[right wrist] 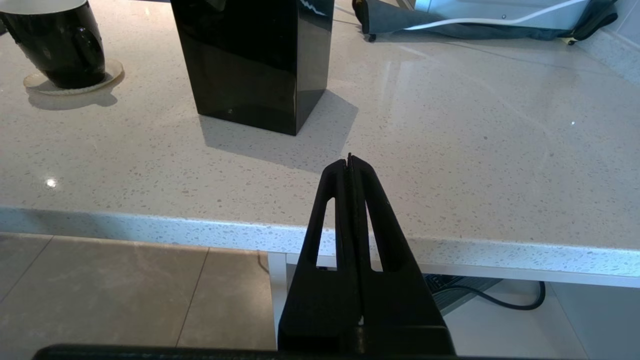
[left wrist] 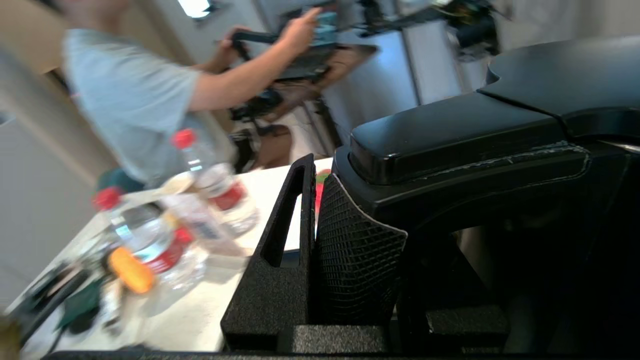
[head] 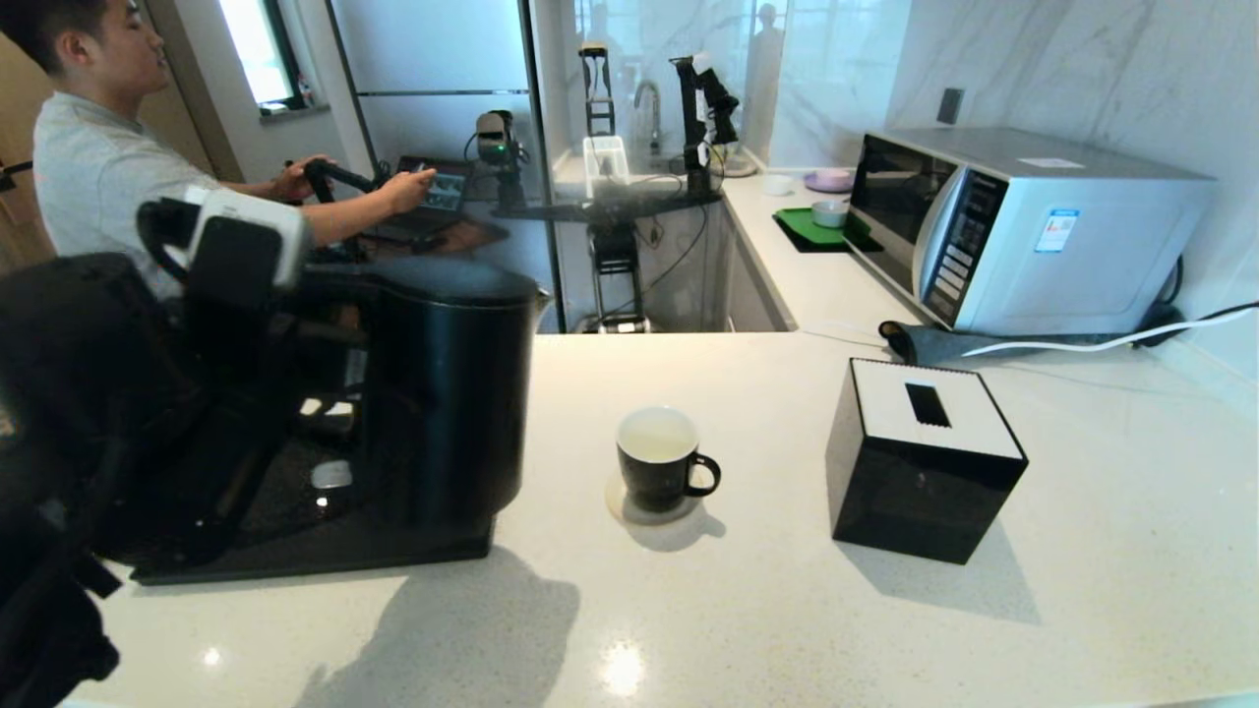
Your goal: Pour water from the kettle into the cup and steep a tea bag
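A: Where, the kettle (head: 448, 388)?

B: On the left of the white countertop (head: 787, 610), over the black base tray (head: 295, 551). Tall axis upright or close to it, spout at the top rim turned toward the cup (head: 659, 460), loop handle facing away, toward the left arm.

A: Lifted or standing?

B: Hard to tell from the head view; bottom edge close to the tray.

A: Left gripper (left wrist: 350, 260)?

C: Clamped on the kettle handle (left wrist: 450, 145). In the left wrist view, textured pad (left wrist: 357, 255) pressed against the handle just under its top.

A: And the cup?

B: Upright on a pale round coaster (head: 629, 506), near the middle of the counter, just beside the kettle. White inside, ear handle pointing toward the black box with the white slotted top (head: 920, 462), which stands well apart.

A: Right gripper (right wrist: 350, 165)?

B: Parked off the near counter edge, fingers pressed flat together, holding nothing, tips aimed across the counter toward the box.

A: Behind all that?

B: Microwave (head: 1023, 231) at the back right; person in a grey shirt (head: 93, 167) at the far left.
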Motion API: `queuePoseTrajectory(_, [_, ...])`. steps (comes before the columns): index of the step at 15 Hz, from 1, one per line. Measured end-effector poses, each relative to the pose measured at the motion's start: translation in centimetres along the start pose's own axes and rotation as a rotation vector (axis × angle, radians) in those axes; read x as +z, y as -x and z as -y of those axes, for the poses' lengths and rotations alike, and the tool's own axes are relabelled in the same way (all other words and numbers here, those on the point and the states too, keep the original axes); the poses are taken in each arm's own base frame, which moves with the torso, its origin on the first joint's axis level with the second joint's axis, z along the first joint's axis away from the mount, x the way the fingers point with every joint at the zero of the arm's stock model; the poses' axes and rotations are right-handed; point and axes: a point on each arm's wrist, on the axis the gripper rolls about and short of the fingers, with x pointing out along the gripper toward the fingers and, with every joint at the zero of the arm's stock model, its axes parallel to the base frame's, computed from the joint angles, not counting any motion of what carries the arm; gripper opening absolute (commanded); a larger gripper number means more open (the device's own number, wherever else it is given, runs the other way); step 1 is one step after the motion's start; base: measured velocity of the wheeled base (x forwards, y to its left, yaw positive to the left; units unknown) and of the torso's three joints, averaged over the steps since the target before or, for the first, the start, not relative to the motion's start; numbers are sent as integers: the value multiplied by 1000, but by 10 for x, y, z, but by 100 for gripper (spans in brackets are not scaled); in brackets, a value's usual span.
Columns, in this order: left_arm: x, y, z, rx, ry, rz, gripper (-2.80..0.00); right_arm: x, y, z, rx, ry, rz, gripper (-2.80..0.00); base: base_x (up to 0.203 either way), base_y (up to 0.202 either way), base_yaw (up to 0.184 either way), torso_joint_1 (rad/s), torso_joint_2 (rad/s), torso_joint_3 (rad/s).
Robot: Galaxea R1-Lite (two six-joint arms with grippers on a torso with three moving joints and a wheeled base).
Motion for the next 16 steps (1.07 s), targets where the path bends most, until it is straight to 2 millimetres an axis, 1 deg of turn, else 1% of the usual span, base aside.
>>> queuePoseTrajectory(3, [-4, 9, -31, 92, 14, 0, -280, 0, 0, 0, 0, 0, 0, -280, 0, 0, 0, 0, 0, 0])
queuePoseTrajectory(8, [-13, 26, -83, 298, 37, -1, -280, 0, 0, 0, 0, 0, 0, -280, 0, 0, 0, 0, 0, 0])
queuePoseTrajectory(12, [-21, 32, -112, 456, 102, -8, -280, 0, 0, 0, 0, 0, 0, -280, 0, 0, 0, 0, 0, 0])
queuePoseTrajectory(16, [-33, 30, -140, 573, 143, -15, -280, 0, 0, 0, 1, 0, 0, -280, 0, 0, 0, 0, 0, 0])
